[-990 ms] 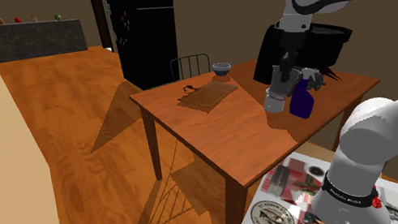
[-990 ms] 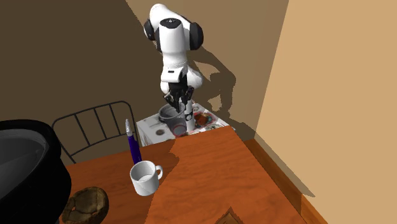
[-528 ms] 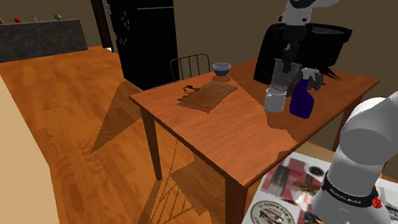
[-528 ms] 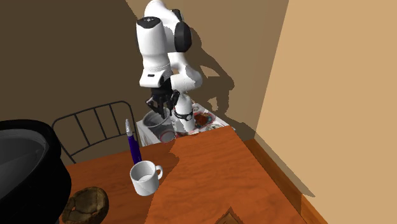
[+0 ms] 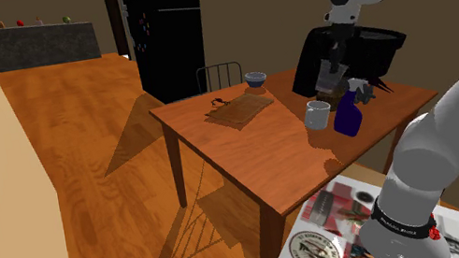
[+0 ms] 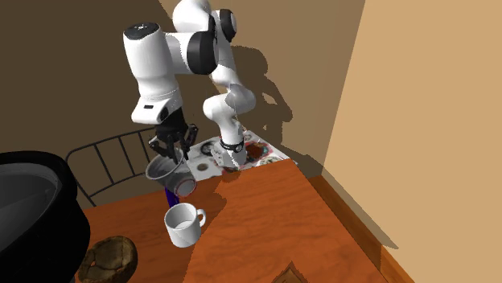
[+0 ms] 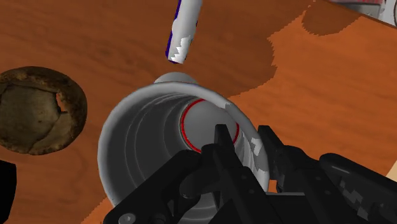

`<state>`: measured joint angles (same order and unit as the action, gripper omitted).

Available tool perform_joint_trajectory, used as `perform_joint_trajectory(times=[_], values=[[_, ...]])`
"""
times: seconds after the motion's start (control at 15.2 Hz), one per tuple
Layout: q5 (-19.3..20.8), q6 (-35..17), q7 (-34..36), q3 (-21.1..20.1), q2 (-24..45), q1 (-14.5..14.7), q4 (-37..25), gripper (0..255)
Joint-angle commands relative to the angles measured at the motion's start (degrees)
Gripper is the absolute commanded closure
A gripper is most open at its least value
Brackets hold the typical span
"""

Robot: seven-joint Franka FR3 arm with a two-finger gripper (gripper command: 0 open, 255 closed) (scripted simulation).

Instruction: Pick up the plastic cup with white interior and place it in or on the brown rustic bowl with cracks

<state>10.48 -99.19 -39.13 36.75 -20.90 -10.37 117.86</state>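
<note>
Grey cup [image 6: 173,178]: ribbed, red-ringed inside, tilted aloft, eleven o'clock of the white mug [image 6: 185,227].
Gripper [image 6: 171,154]: black fingers clamp its rim.
Bowl [image 6: 111,259]: brown, rough, cracked, eight o'clock of mug.

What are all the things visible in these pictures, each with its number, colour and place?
cup: one, grey with white inside, in the air above the table
cracked bowl: one, brown, on the table beside the pot
mug: one, white, on the table
spray bottle: one, dark blue, near the mug
pot: one, black, on the table
board: one, brown, flat on the table
small bowl: one, blue, near the board
table: one, reddish-brown
chairs: two, dark, at the table
stand: one, patterned top
arm: one, white, dark joints
hand: one, black, shut on the cup's rim
</note>
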Motion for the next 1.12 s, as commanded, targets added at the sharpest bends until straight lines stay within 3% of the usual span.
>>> perform_joint_trajectory(times=[0.0, 0.26, 0.46, 0.73, 0.99, 1.06], values=[[-1.76, 0.24, -3.19, 2.68, 4.30, 0.60, -4.31, 255], [-7.92, 1.23, -11.25, 8.79, 15.04, 0.85, -14.06, 255], [-14.93, 3.26, -18.17, 12.43, 24.82, -1.30, -22.60, 255], [-25.12, 8.43, -26.08, 13.43, 38.54, -9.38, -36.46, 255], [-34.00, 16.20, -30.07, 11.25, 51.76, -21.38, -54.90, 255], [-33.73, 15.19, -30.14, 11.26, 51.42, -20.88, -53.54, 255]])
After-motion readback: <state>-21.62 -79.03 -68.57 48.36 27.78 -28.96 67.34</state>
